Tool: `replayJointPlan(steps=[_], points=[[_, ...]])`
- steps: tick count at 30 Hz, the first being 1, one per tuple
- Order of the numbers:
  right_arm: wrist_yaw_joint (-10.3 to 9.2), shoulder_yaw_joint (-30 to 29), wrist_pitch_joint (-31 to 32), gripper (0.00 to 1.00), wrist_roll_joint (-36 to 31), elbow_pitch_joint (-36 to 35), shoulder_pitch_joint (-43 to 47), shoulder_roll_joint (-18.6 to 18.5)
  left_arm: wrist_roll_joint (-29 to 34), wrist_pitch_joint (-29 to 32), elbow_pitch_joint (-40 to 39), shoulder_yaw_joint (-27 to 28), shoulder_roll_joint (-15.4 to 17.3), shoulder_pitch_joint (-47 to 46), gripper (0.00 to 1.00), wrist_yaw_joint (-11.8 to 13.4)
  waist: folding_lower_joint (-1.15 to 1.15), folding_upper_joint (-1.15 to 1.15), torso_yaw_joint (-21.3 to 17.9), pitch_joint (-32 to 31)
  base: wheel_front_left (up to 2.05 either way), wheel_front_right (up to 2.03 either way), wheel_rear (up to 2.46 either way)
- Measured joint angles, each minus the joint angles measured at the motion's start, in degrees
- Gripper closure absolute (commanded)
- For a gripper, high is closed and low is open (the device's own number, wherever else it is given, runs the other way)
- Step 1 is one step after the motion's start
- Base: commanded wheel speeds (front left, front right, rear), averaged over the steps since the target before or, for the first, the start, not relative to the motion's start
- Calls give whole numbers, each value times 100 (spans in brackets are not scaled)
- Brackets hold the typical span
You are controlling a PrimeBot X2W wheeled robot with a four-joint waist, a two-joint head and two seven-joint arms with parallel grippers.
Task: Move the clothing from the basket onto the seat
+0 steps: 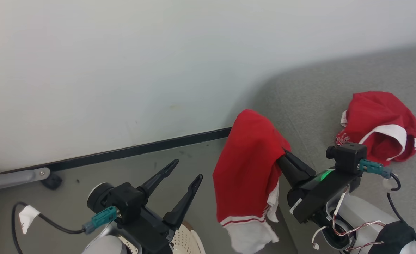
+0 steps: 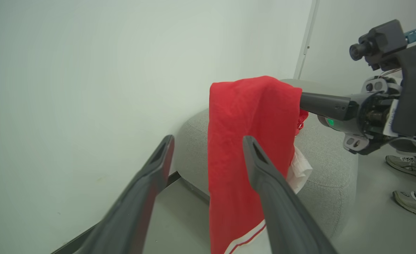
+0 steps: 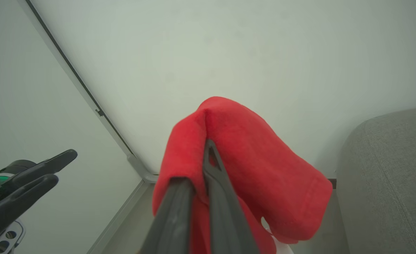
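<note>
In the head view, the left pincer (image 1: 187, 169) was seen at the lower left with its fingers spread wide and nothing between them. Part of the basket (image 1: 188, 240) was seen just beneath it at the bottom edge. The right pincer (image 1: 285, 153), at the lower right, was clamped tight on a red jersey (image 1: 246, 165), which was draped from it at the centre, beside the edge of the seat (image 1: 335, 91). A second red jersey (image 1: 377, 120) was seen lying on the seat at the right.

In the left wrist view, the held jersey was framed between the parted fingers, and a person's shoes (image 2: 405, 165) were seen at the right edge.

In the right wrist view, the cloth was folded over the closed fingers at the centre.
</note>
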Motion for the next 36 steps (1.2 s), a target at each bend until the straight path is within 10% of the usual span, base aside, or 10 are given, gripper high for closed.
replayJointPlan(steps=[22, 36], points=[[-160, -1159, -1, 100, -727, -1088, 781, -435, 144, -25, -397, 9, 185, 81, 0, 52, 0, 0, -1385, 216, 0, 0, 0], [-101, -1996, -1, 100, -820, -1580, 745, -708, 181, 20, -368, -64, 99, -55, 0, 44, 0, 0, -1581, 344, 0, 0, 0]])
